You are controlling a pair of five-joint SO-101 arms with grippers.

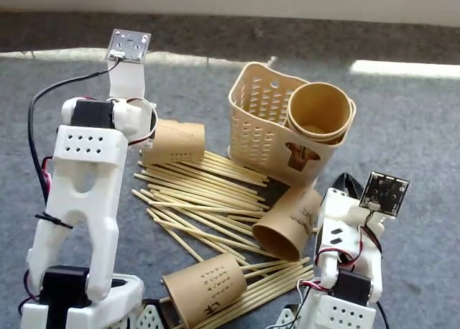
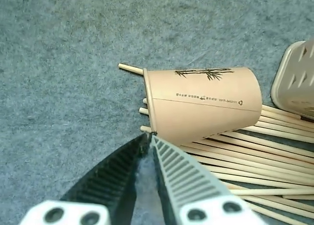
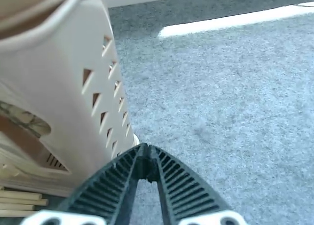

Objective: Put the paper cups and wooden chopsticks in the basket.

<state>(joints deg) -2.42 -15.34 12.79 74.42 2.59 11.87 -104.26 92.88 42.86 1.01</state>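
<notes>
The cream basket (image 1: pixel 262 124) stands upright at the back and holds nested paper cups (image 1: pixel 320 110). Three more cups lie on their sides: one (image 1: pixel 176 142) by my left arm (image 1: pixel 86 171), one (image 1: pixel 287 225) in front of the basket, one (image 1: pixel 205 289) at the near edge. Wooden chopsticks (image 1: pixel 201 192) are strewn between them. My left gripper (image 2: pixel 149 136) is shut and empty, its tips right at the rim of the lying cup (image 2: pixel 201 104), above chopsticks (image 2: pixel 245 156). My right gripper (image 3: pixel 145 150) is shut and empty, close beside the basket's wall (image 3: pixel 64 87).
Everything lies on grey carpet (image 1: pixel 410 135), open to the right of the basket and to the left of the cup by my left arm. My right arm (image 1: pixel 352 250) stands at the near right, next to the middle cup. A pale wall strip runs along the back.
</notes>
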